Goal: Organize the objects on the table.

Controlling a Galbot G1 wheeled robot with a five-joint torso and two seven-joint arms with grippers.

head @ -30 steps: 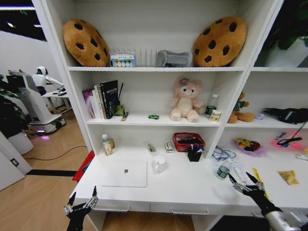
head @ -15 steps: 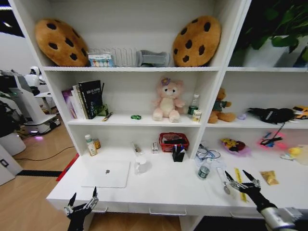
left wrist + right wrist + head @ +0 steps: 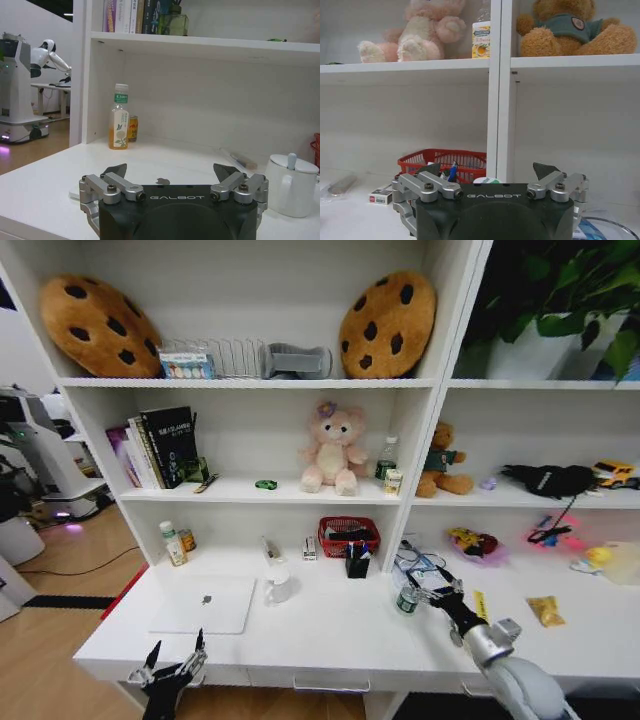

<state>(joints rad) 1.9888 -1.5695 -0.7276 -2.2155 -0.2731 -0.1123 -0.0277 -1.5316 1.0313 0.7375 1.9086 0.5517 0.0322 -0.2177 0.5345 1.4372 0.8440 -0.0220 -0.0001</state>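
Note:
A thin silver laptop [image 3: 205,603] lies shut on the left of the long white table [image 3: 330,635]. A tiny green toy car [image 3: 266,484] sits on the shelf above, left of the pink plush. A black cup of pens [image 3: 357,562], one of them blue [image 3: 451,171], stands in front of the red basket [image 3: 349,535]. My right gripper [image 3: 428,581] is open over the table, right at a small water bottle [image 3: 404,601], whose cap [image 3: 485,180] shows between the fingers. My left gripper [image 3: 172,670] hangs open above the table's front edge, facing the laptop [image 3: 75,192].
A white lidded pot [image 3: 279,585] stands right of the laptop, a tall bottle [image 3: 118,117] and a can [image 3: 131,128] in the back left corner. Glasses and snack packets lie on the right part. Shelves above carry books, plush toys and cookie cushions.
The camera has turned right, so the whole scene has slid left. My right arm has reached in from the table's front edge to the small water bottle. The left arm has stayed low.

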